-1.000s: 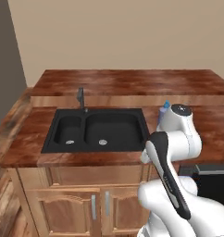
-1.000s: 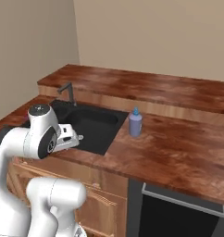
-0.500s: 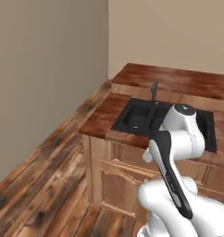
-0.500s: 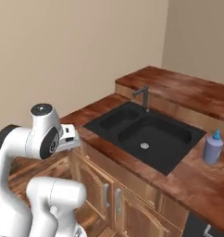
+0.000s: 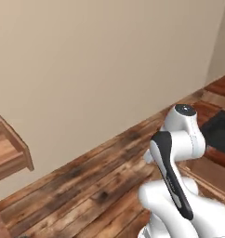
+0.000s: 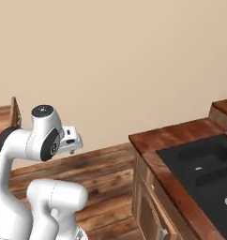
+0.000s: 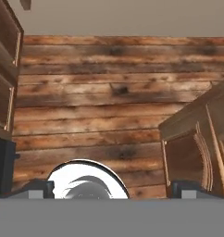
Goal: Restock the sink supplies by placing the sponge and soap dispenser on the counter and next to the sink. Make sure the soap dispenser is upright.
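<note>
The sponge and the soap dispenser are out of view. The reddish-brown counter (image 6: 181,133) reaches in from the right of the right base view, with the black sink (image 6: 204,161) set into it. In the left base view a corner of the sink (image 5: 221,130) shows at the right edge, behind my arm. My gripper (image 6: 71,140) hangs folded close to the arm, over the wooden floor and left of the counter's end. In the hand view the gripper (image 7: 114,189) is open, its fingertips (image 7: 37,187) far apart, with nothing between them.
A beige wall (image 5: 100,60) stands ahead, with plank floor (image 5: 86,186) below it. An open wooden drawer juts in at the left. Light wooden cabinet doors (image 7: 192,148) below the counter show at the right of the hand view.
The base has turned left, so both base views swung from the sink and counter to the wall and floor. The soap dispenser is now out of view. The gripper stayed open.
</note>
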